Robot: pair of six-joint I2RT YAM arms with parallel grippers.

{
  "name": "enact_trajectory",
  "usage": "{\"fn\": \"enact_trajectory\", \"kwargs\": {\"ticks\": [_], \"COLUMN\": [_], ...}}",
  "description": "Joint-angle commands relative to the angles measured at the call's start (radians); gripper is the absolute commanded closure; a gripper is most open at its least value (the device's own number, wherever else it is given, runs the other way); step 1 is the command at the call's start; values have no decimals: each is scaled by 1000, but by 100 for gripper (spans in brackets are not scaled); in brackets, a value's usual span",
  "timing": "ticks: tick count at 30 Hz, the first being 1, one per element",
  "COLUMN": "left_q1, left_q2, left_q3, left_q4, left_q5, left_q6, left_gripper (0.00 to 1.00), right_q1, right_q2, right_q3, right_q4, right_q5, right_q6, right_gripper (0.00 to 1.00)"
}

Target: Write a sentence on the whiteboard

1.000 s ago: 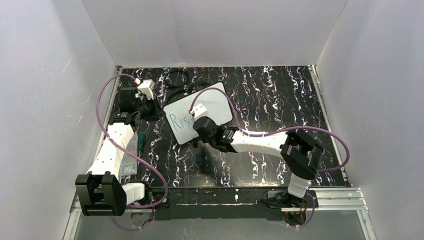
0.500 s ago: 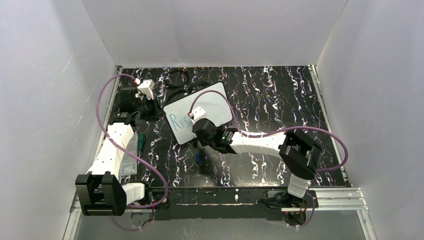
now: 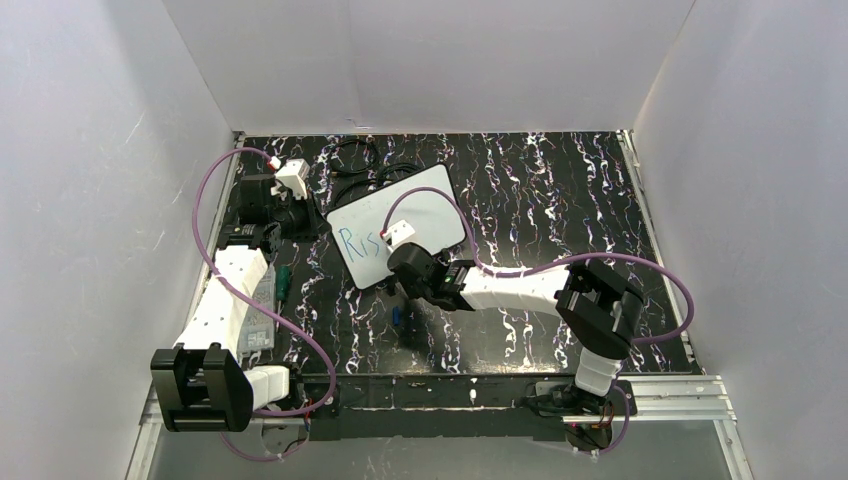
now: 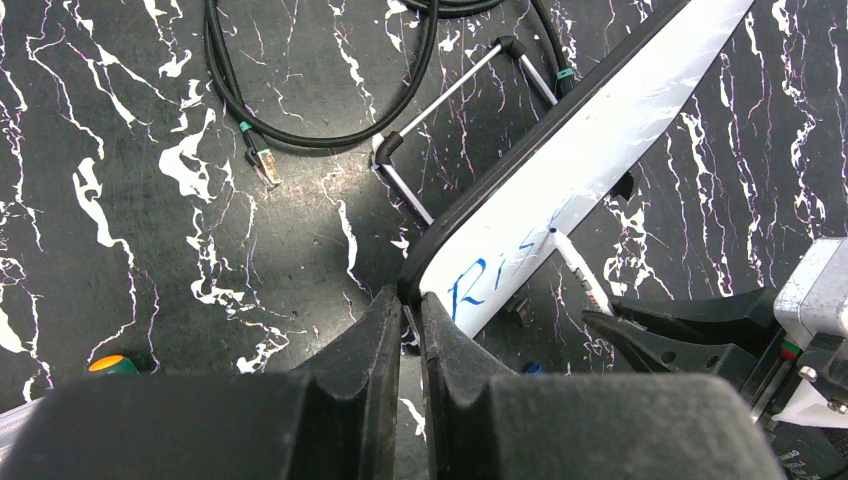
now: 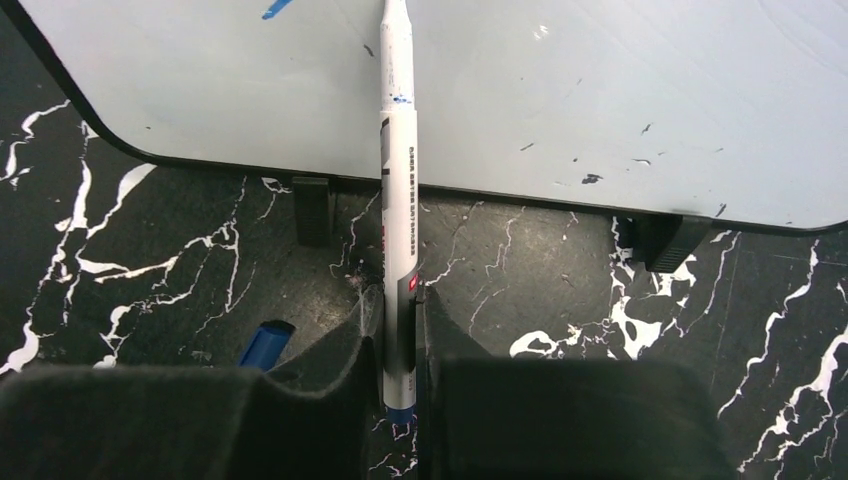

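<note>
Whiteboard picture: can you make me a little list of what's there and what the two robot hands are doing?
whiteboard: white, leaning on a wire stand on the black marbled table
writing: blue letters "Ris", at the end nearest the left gripper
marker: white, tip on the board beside the last letter
right gripper: shut on the marker
left gripper: shut on the whiteboard's corner
blue piece: lying on the table in front of the board, maybe the marker's cap
</note>
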Motion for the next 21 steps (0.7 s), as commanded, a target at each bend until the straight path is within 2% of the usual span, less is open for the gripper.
{"fn": "enact_trajectory", "kwargs": {"ticks": [1,10,17,21], "left_q1": [2,3,3,3], "left_q2": [-21,-23,-22,-22], "left_q3": [0,0,0,0], "left_q4": [-2,-2,-2,-2], "left_q5": [5,3,3,5], "left_q6": [15,15,14,14], "left_gripper": [100,100,100,100], "right_q1": [0,0,1,-1], "right_q2": [5,-13,-109,-90], "right_q3": [13,21,-33,-5], "right_q4": [-36,-42,24,-13], "right_q5": [55,80,81,94], "right_q6": [23,16,-1,-8], "right_gripper": [99,99,99,99]}}
